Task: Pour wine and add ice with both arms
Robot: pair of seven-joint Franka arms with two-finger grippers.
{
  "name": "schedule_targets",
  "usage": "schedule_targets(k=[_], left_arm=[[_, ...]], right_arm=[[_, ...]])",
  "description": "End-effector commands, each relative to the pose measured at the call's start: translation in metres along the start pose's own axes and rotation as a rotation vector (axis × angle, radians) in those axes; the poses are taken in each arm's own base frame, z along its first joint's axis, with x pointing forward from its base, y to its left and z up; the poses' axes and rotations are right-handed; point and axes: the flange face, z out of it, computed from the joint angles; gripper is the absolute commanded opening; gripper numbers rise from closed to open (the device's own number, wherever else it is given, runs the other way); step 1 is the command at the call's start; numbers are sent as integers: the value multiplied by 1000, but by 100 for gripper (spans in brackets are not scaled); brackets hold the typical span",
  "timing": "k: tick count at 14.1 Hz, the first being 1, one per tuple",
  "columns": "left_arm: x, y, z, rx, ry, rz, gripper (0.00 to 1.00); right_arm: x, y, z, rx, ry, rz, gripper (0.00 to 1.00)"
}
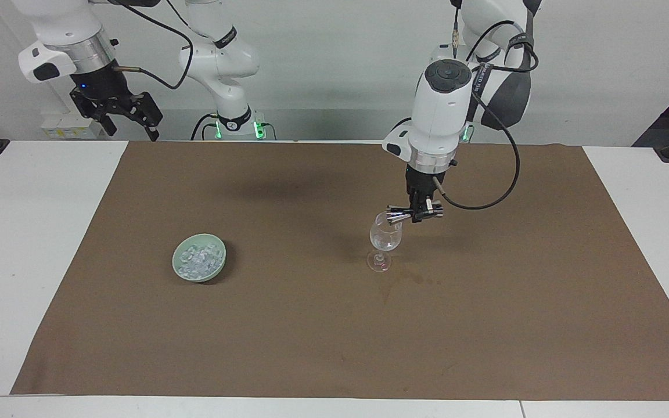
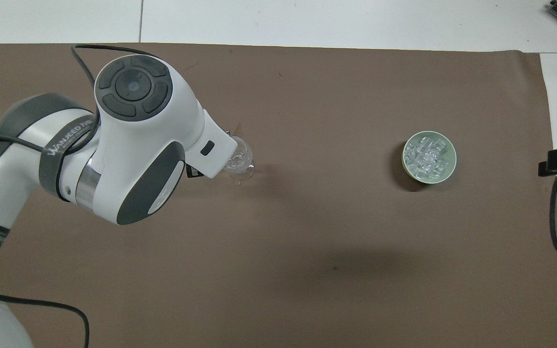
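A clear stemmed glass (image 1: pixel 385 238) (image 2: pixel 241 163) stands on the brown mat toward the left arm's end. My left gripper (image 1: pixel 421 212) hangs beside its rim, shut on a small metal jigger (image 1: pixel 398 217) that lies tipped on its side with one mouth over the rim. The wine is hard to make out; the glass's bowl looks faintly wet. In the overhead view the left wrist hides this gripper. The ice (image 1: pixel 198 260) (image 2: pixel 426 156) is heaped in a pale green bowl (image 1: pixel 179 268) (image 2: pixel 407 166) toward the right arm's end. My right gripper (image 1: pixel 118 111) waits open, raised over the table corner by its base.
The brown mat (image 1: pixel 334 337) covers most of the white table. A faint damp stain (image 1: pixel 410 281) marks the mat beside the glass's foot. The left arm's black cable (image 1: pixel 485 200) loops low beside the gripper.
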Motion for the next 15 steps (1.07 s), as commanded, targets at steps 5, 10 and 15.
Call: schedule_targets(k=[5,10,15], left_arm=[[-95,-50,-9,-89,146,-27,1],[-200,-83,8,-120,361,47,1],[-280,-91,45,-188,586,82,0]], right_arm=[[-6,2,0,31,6,-8,100],[-6,1,0,31,6,-9,100],[-6,1,0,31,6,-8,100]])
